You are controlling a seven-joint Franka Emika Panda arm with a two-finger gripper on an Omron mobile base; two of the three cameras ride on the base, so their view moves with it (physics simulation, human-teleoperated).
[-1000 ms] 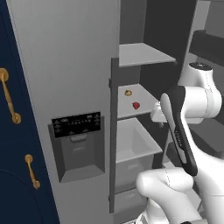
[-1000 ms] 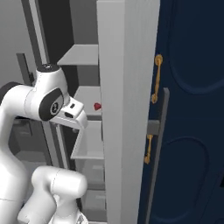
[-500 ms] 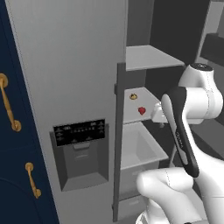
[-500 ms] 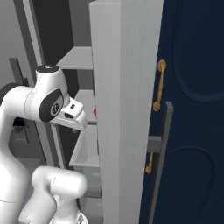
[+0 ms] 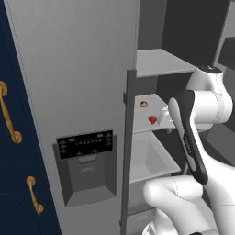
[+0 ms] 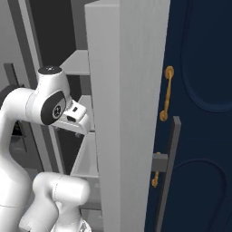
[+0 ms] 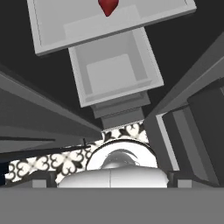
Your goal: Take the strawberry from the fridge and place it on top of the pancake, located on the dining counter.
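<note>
Strawberry [image 5: 152, 120] lies on a grey fridge [image 5: 78, 82] shelf [image 5: 151, 126] beside a small tan item [image 5: 143, 104], above an empty drawer [image 7: 114, 74]. No writing is legible on the dispenser [image 5: 87, 165]. The arm bends toward the shelf, gripper [image 6: 79, 131] wide open, holding nothing.

The white arm [image 5: 197, 124] is folded up high, elbow bent, its fingers spread wide.
</note>
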